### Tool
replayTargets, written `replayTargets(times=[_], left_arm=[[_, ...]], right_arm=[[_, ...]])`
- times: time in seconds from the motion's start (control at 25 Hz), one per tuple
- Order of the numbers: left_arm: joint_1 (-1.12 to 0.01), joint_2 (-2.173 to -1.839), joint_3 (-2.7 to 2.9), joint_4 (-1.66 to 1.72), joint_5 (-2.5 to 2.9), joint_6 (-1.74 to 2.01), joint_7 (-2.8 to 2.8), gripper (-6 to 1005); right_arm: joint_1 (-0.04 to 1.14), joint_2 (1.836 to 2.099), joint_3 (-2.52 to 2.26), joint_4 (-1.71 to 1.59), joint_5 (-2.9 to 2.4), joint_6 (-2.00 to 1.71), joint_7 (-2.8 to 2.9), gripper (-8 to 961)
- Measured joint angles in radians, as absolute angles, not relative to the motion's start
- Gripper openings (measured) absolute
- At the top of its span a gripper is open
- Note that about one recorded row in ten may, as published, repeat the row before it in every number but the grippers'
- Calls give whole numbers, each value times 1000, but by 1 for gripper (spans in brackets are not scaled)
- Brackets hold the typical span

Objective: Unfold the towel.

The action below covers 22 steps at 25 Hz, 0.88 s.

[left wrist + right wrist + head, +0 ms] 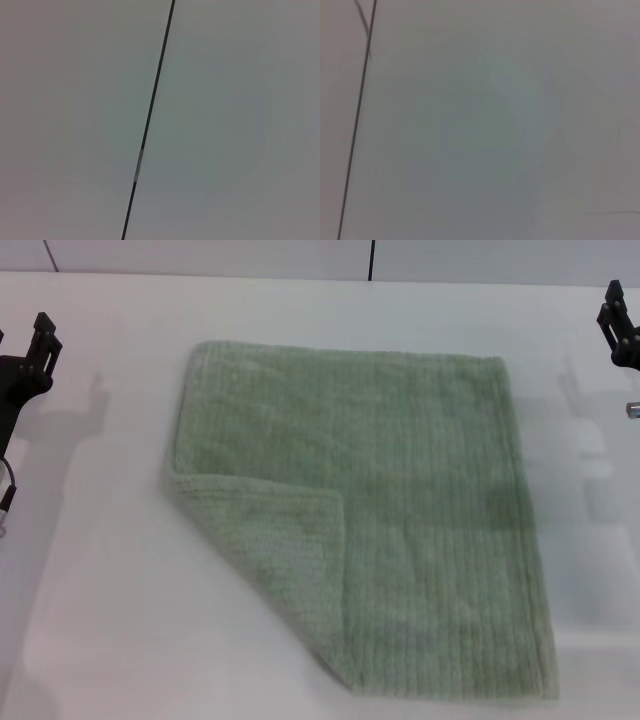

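Observation:
The towel [400, 490], pale sage-green ribbed terry cloth, lies flat on the white table [100, 620] in the head view, in the middle. Its near-left corner is folded over onto the cloth as a triangular flap [290, 550]. My left gripper [30, 355] is held up at the far left edge, well apart from the towel. My right gripper [620, 325] is held up at the far right edge, also apart from it. Neither gripper holds anything. The wrist views show only blank grey-white surface with a dark seam line [150, 120]; no towel or fingers show there.
The white table reaches past the towel on all sides. A wall with a dark vertical seam [371, 260] runs along the table's far edge.

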<state>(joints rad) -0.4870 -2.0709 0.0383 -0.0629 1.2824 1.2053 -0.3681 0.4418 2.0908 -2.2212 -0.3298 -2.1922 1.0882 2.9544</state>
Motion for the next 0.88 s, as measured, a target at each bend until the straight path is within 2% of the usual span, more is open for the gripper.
replayTargets(times=[0.88], left_arm=[[-486,-2071,32,-64,1282,1203,-368,663]], right_arm=[[448,2091,-2236,-324,-2194,1080,2954,722]])
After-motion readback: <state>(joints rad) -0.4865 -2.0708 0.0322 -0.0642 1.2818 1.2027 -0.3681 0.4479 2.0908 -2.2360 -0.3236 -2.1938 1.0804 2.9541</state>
